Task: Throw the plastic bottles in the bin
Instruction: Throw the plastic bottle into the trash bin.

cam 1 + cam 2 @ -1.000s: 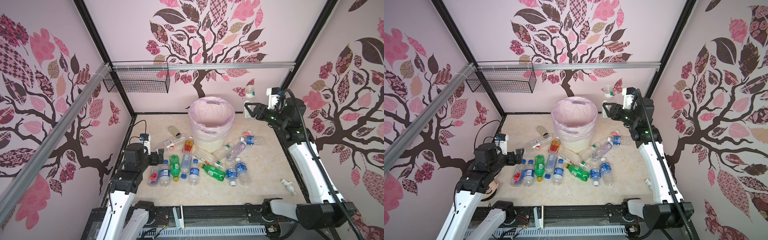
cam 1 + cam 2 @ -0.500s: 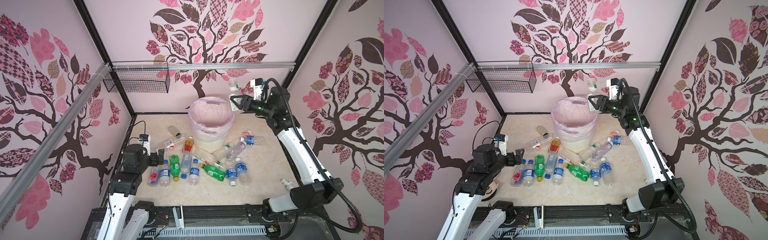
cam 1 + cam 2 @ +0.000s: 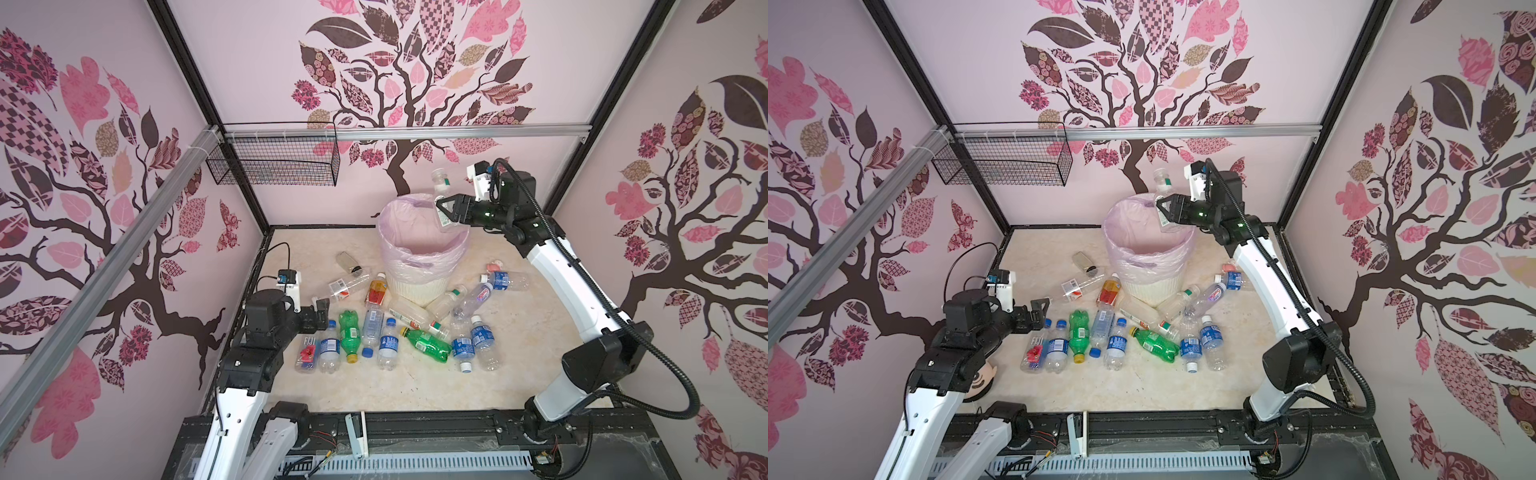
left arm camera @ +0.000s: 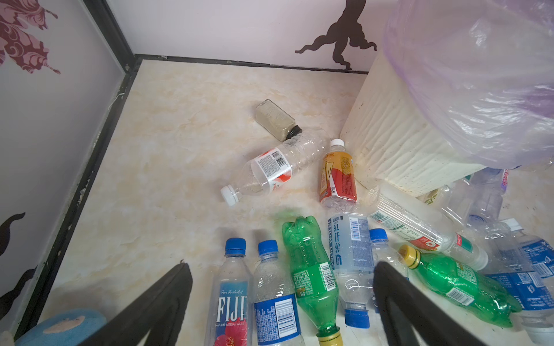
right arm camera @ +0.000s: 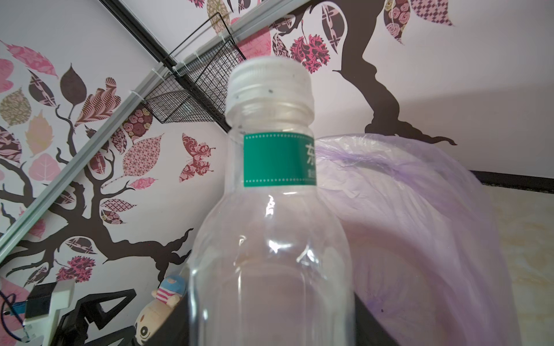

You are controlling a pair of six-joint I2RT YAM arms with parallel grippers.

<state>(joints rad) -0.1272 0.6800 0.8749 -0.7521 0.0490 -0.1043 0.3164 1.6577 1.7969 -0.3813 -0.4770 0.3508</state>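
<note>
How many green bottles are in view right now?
2. The first green bottle lies in the row by the open left hand, cap toward the robot. The second green bottle lies slanted in front of the bin. Others may hide in the bin.

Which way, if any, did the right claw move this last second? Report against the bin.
Yes: the right claw, holding the clear bottle, moved from beside the bin to over its rim.

1. Bin (image 3: 419, 289): white, ribbed; bag (image 3: 415, 253) translucent pale pink.
2. Raised bottle (image 5: 269, 254): clear, green label band, white cap.
3. Green bottles (image 3: 350, 332): yellow caps.
4. Water bottles (image 3: 388, 343): clear, blue labels, blue or white caps.
5. Juice bottle (image 3: 376, 291): orange-red label.
6. Walls (image 3: 257, 62): pale pink, brown tree, patterned pink leaves.
7. Floor (image 3: 374, 386): cream marbling.
</note>
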